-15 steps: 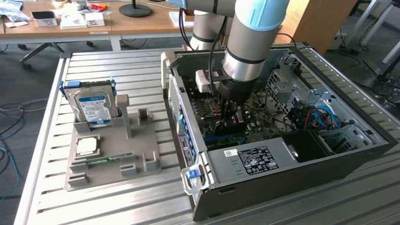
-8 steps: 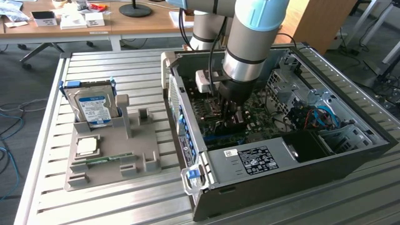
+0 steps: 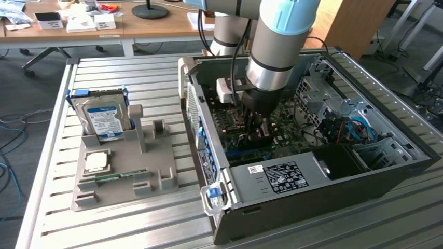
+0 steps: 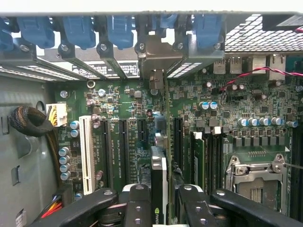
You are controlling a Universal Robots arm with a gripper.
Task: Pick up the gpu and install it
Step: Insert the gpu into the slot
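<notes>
Wrist view: black two-fingered pincer [image 4: 160, 201] is sitting partly closed, clamping the thin dark gpu card with a silvery end bracket [image 4: 159, 156] edge-on between its fingers [image 4: 137, 203]. Card is standing upright over the green motherboard [image 4: 227, 123], among its black expansion slots [image 4: 123, 151], bracket end reaching toward the blue slot clips [image 4: 120, 30]. Exterior view: pincer [image 3: 256, 124] is hanging inside the open black computer case [image 3: 312, 192] at frame centre; silver hard drive [image 3: 102, 118] is standing in the grey holder [image 3: 124, 181], frame left.

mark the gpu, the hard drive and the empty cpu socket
gpu [image 4: 159, 189], wrist view, top edge of the card between the fingers.
hard drive [image 3: 105, 118], exterior view, its blue-white label.
cpu socket [image 4: 255, 182], wrist view, metal frame.
</notes>
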